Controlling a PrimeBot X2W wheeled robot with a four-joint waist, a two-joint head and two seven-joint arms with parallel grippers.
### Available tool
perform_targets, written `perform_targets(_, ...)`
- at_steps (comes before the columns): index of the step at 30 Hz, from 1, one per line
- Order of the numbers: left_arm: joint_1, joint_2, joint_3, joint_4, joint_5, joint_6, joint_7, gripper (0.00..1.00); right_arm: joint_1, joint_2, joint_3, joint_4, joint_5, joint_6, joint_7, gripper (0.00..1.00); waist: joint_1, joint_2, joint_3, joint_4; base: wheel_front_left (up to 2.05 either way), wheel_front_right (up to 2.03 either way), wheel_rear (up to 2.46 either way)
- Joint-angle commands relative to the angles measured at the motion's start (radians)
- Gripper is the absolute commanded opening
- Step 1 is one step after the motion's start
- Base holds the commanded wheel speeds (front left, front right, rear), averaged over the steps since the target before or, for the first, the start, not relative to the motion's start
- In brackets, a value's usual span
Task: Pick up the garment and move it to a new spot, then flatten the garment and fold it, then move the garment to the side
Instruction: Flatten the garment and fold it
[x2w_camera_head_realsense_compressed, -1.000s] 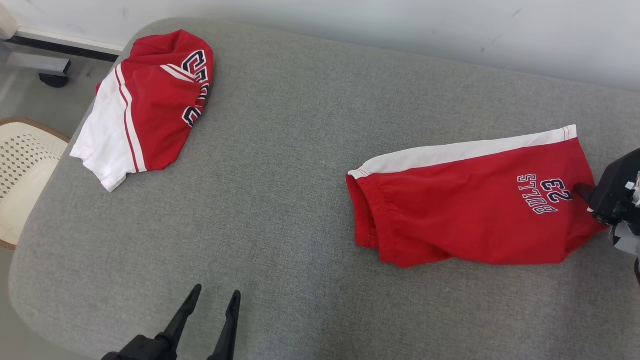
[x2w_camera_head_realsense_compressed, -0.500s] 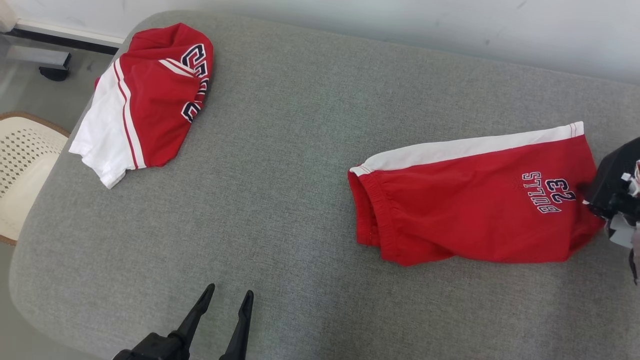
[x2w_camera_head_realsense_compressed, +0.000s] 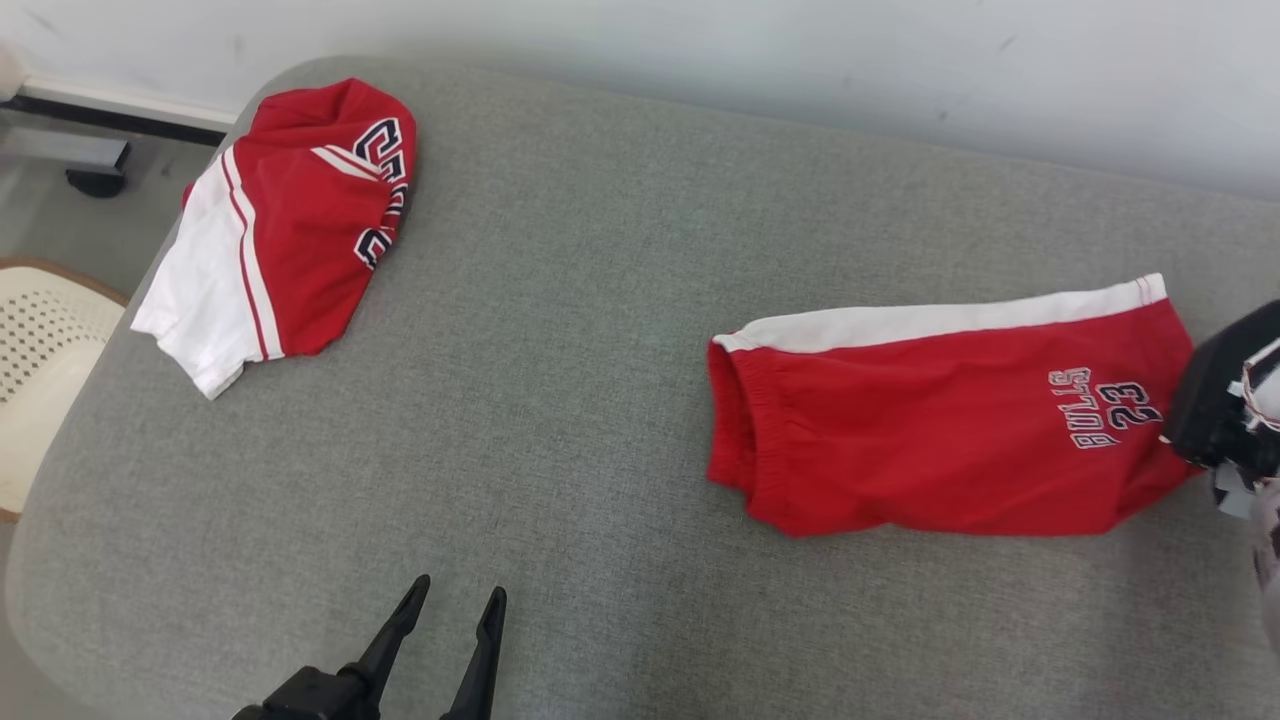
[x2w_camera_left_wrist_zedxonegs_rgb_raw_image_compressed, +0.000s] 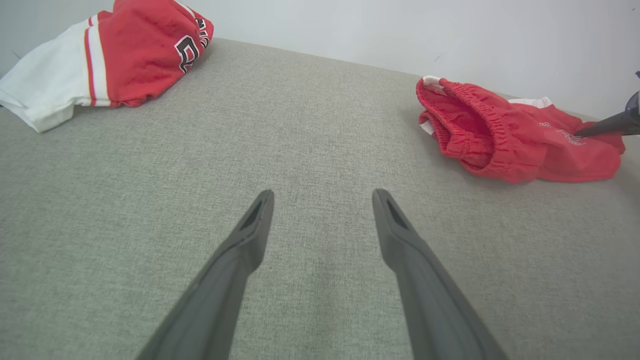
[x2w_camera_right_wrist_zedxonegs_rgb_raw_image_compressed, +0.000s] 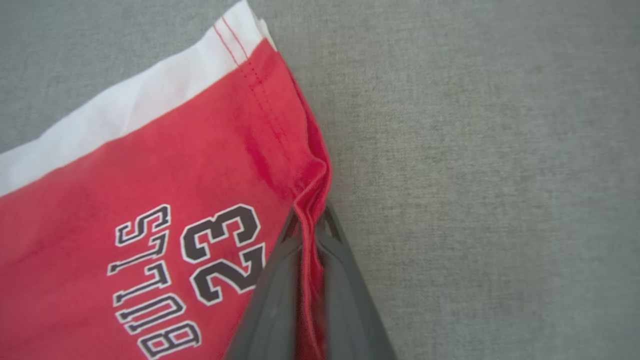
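Over the last second the right end effector (x2w_camera_right_wrist_zedxonegs_rgb_raw_image_compressed: 312, 220) has gone from spread to pinched, and a fold of hem now stands up between its two dark fingers. That hem belongs to the red shorts (x2w_camera_head_realsense_compressed: 940, 430), which lie flat on the right half of the grey fabric-covered table (x2w_camera_head_realsense_compressed: 560, 300). Their elastic waistband points toward the middle of the table and a white side stripe runs along the far edge. The "BULLS 23" print (x2w_camera_right_wrist_zedxonegs_rgb_raw_image_compressed: 185, 270) sits just beside the pinched spot, and the cloth around the fingers is gathered into a small ridge. In the head view the gripping tips are probably hidden under the end effector's dark housing at the right edge, so the grasp reads clearly only from the right wrist view.

The left end effector (x2w_camera_left_wrist_zedxonegs_rgb_raw_image_compressed: 322, 200) hovers over bare fabric near the front edge of the table. Its fingers are spread wide with nothing between them, well apart from the shorts.

A crumpled red and white jersey (x2w_camera_head_realsense_compressed: 290, 230) lies at the far left corner of the table. A cream perforated chair seat (x2w_camera_head_realsense_compressed: 40, 360) shows past the table's left edge.
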Motion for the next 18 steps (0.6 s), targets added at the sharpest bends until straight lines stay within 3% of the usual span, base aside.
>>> perform_targets(1, -0.005, -0.001, 0.001, 0.002, 0.000, 0.004, 0.001, 1.00, 0.028, -0.020, -0.007, -0.013, -0.019, 0.001, -0.008, 0.00, -0.0001, -0.0001, -0.020, -0.017, 0.00, 0.00, 0.00)
perform_targets(10, 0.008, -0.006, -0.005, 0.011, -0.013, 0.005, 0.005, 1.00, 0.110, -0.045, -0.075, -0.137, -0.100, 0.001, -0.035, 0.00, -0.0001, -0.0001, -0.079, -0.059, 0.00, 0.00, 0.00)
perform_targets(18, 0.022, -0.005, -0.020, 0.017, -0.021, 0.000, 0.013, 1.00, 0.214, -0.011, -0.120, -0.283, -0.190, 0.001, -0.001, 0.00, -0.0001, -0.0001, -0.133, -0.073, 0.00, 0.00, 0.00)
